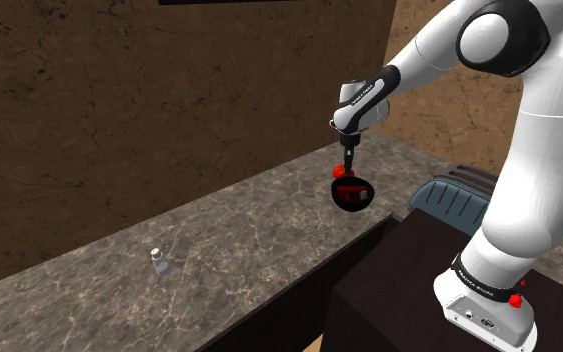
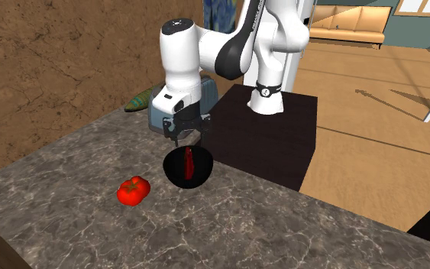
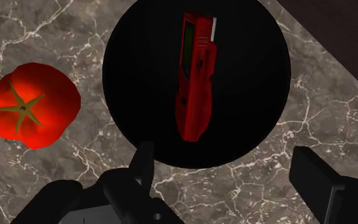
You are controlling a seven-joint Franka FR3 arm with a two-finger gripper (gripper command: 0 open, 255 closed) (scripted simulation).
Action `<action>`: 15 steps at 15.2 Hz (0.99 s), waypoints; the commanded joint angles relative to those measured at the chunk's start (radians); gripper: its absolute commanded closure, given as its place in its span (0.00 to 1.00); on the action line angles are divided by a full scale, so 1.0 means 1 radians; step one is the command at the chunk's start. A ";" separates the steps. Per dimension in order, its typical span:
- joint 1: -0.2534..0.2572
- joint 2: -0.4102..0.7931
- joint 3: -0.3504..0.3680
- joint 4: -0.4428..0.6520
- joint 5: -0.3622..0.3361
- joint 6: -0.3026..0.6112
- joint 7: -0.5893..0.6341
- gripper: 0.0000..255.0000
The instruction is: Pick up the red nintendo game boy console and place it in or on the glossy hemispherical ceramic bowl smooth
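Your gripper (image 3: 225, 156) hangs just above the black bowl (image 3: 254, 70) with its two fingers spread wide and nothing between them. You can see the red game boy (image 3: 195, 76) inside that bowl, tipped up against the inner wall and clear of both fingers. On the second exterior view's left a red tomato (image 2: 133, 190) lies on the marbled counter (image 2: 282, 222) near the bowl without touching it, and in the shoulder view a small shaker (image 1: 160, 262) stands well apart, far off to that view's left.
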 commanded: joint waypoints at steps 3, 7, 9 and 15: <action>0.000 0.000 0.000 0.000 0.000 0.000 0.000 0.00; 0.008 -0.082 -0.003 0.037 -0.013 -0.119 0.010 0.00; 0.008 -0.082 -0.003 0.037 -0.013 -0.119 0.010 0.00; 0.008 -0.082 -0.003 0.037 -0.013 -0.119 0.010 0.00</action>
